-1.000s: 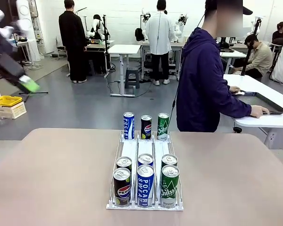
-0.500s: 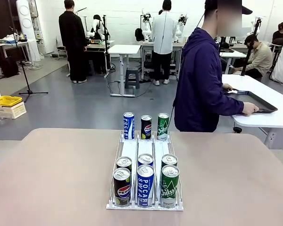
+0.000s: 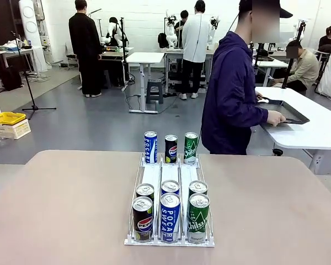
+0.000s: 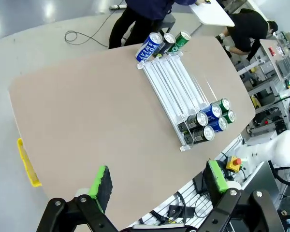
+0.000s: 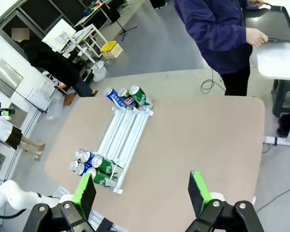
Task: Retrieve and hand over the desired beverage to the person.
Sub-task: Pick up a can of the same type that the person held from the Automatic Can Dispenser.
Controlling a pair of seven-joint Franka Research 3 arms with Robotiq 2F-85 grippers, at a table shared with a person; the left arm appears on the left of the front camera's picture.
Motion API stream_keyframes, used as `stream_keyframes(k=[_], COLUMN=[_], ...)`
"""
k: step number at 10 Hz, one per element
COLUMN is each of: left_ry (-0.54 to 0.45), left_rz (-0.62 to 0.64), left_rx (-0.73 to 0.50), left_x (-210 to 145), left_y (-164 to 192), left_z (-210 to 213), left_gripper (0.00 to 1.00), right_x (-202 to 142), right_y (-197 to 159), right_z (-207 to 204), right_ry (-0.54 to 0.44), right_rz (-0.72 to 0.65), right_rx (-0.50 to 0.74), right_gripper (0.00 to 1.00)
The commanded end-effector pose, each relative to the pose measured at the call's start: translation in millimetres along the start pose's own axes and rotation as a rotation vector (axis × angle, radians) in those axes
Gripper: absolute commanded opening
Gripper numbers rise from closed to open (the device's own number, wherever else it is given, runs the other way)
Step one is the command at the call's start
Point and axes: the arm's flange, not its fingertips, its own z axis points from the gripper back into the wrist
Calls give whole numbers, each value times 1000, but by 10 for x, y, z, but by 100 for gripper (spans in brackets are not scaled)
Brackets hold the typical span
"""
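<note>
A clear three-lane rack (image 3: pixel 170 176) lies mid-table with beverage cans in it. Three stand at its far end: a blue Pocari can (image 3: pixel 150 147), a Pepsi can (image 3: pixel 171 148) and a green can (image 3: pixel 191 147). Several more cans (image 3: pixel 170 217) crowd the near end. The person (image 3: pixel 231 99) in a navy hooded jacket stands beyond the table, turned toward a side table with both hands on a black tray (image 3: pixel 289 113). My left gripper (image 4: pixel 159 180) hangs open high above the table and the rack (image 4: pixel 176 84). My right gripper (image 5: pixel 142 189) is open too, high over the rack (image 5: pixel 128 137).
The white side table (image 3: pixel 314 130) stands at the far right. A yellow bin (image 3: pixel 7 118) sits on the floor at the left. Other people (image 3: pixel 85 47) stand at desks farther back. Bare tabletop (image 3: pixel 55 204) flanks the rack on both sides.
My left arm, seen at the front view's upper left a second ago, has gone out of that view. The person has drawn the black tray closer along the side table.
</note>
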Motion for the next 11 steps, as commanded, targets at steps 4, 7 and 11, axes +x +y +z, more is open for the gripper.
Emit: stream_keyframes(k=[4, 7, 11], left_ry=[8, 8, 8], left_rz=[-20, -20, -20], left_rx=[-14, -14, -14], left_x=[43, 43, 43], left_y=[3, 3, 3], left_z=[32, 32, 32], left_gripper=[100, 100, 100], right_x=[6, 6, 6], right_y=[-13, -13, -13], right_z=[5, 5, 5], right_ry=[1, 1, 1], right_rz=[16, 16, 16], right_rx=[14, 14, 14], right_gripper=[100, 100, 100])
